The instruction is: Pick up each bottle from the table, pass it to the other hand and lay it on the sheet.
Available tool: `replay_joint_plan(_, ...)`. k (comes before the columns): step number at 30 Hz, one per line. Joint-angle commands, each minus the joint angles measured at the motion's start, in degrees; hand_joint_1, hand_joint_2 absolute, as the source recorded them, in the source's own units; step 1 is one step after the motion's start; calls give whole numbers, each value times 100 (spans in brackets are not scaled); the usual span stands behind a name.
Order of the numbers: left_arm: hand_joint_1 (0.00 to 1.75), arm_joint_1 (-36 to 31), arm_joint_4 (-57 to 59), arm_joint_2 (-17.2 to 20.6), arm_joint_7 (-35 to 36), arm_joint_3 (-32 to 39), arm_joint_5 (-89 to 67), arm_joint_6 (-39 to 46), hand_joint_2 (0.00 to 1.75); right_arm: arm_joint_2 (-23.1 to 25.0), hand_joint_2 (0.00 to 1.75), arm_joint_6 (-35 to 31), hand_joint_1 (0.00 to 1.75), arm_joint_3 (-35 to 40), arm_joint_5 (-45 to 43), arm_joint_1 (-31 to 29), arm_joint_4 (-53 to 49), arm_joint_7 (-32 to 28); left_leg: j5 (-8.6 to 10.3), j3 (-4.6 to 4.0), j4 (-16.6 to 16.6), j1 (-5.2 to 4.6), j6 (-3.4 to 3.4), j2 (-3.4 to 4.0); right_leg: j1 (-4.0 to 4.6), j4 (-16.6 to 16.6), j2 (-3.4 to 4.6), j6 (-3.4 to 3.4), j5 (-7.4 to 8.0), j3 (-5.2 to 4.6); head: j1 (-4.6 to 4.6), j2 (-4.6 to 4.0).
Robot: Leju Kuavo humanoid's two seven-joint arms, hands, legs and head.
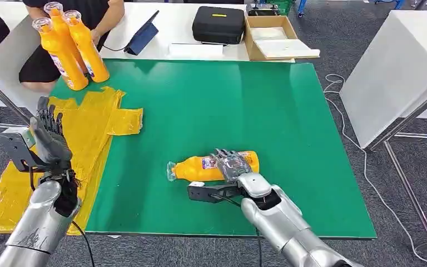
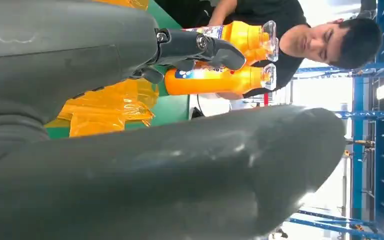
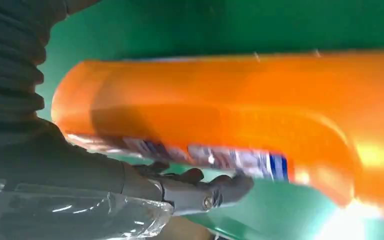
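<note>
Grey carpet floor (a white cable trails across it) surrounds the green table. Beyond its far edge stands a white table; another white table stands off its right edge.

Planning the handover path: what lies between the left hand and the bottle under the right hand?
Only yellow sheet, then bare green mat, between left hand and bottle, head view.

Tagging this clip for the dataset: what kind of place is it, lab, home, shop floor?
Probably a lab or test workshop. A green work table is set up as a robot station, a person sits at a white desk with a tablet and a black equipment case, and cables trail over grey carpet.
</note>
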Motion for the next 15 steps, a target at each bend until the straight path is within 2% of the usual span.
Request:
replay_joint_plan(1, 0, -582, 655, -67, 72, -188, 62, 14, 0, -300, 175, 74, 0, 494, 37, -326, 750, 127, -5, 25, -4, -5, -8, -40, -9, 3, -17, -2, -14, 29, 0, 0)
replay_joint_plan(11, 0, -514, 630, -64, 35, -204, 78, 35, 0, -375, 175, 49, 0, 489, 11, -274, 707, 106, -4, 24, -7, -4, -6, -31, -7, -3, -12, -1, -11, 27, 0, 0)
replay_joint_plan(13, 0, -600, 679, -64, 36, -239, 102, 27, 0, -365, 175, 105, 0, 455, -32, -276, 721, 155, -11, 44, -10, -13, -10, -44, -17, 2, -12, -2, -22, 44, -2, 0)
replay_joint_plan(14, 0, -680, 742, -73, 32, -266, 121, 32, 0, -371, 175, 99, 0, 439, -49, -277, 762, 179, -2, 18, -3, -1, -6, -29, -4, -2, -12, -2, -8, 22, -2, 0)
replay_joint_plan(15, 0, -710, 762, -83, 23, -280, 131, 30, 0, -384, 175, 89, 0, 423, -58, -276, 811, 194, -4, 27, -5, -6, -8, -43, -9, 1, -20, -2, -14, 31, 0, 0)
